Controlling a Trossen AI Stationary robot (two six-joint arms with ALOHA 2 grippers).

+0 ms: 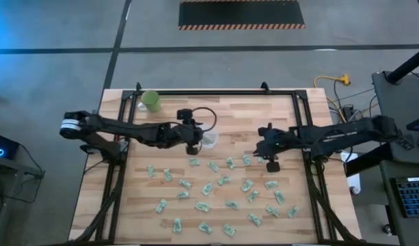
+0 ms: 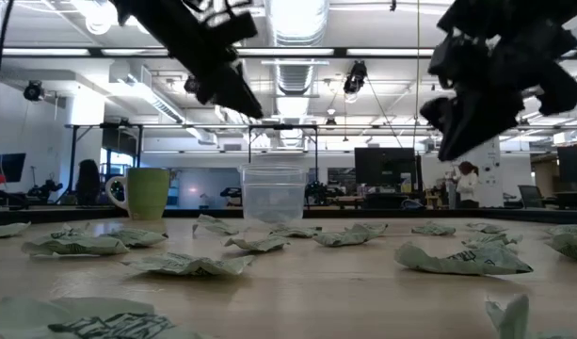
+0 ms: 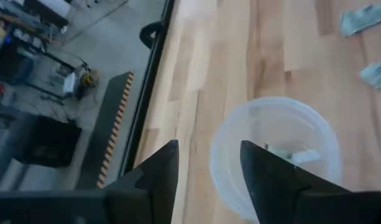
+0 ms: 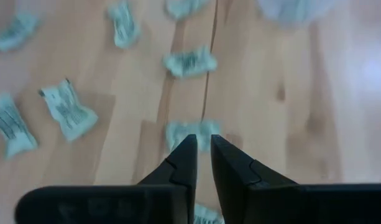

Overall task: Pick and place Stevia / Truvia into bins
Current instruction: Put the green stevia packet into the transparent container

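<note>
Many pale green and white Stevia packets (image 1: 216, 195) lie flat across the near half of the wooden table, and show in the low view as Stevia packets (image 2: 457, 256). The clear cup (image 1: 210, 140) stands upright mid-table, and one packet (image 3: 293, 155) lies inside it. My left gripper (image 3: 209, 146) hovers open and empty just left of the cup's rim (image 3: 224, 146). My right gripper (image 4: 204, 140) hangs above the table with only a narrow slit between its fingers, over a packet (image 4: 178, 134) that lies on the wood.
An opaque light-green mug (image 1: 152, 100) stands near the table's far left corner. A black frame rail (image 1: 216, 92) runs along the far edge. Bare wood (image 1: 257, 116) lies between the cup and the far edge. Cables and equipment sit off the table's right side.
</note>
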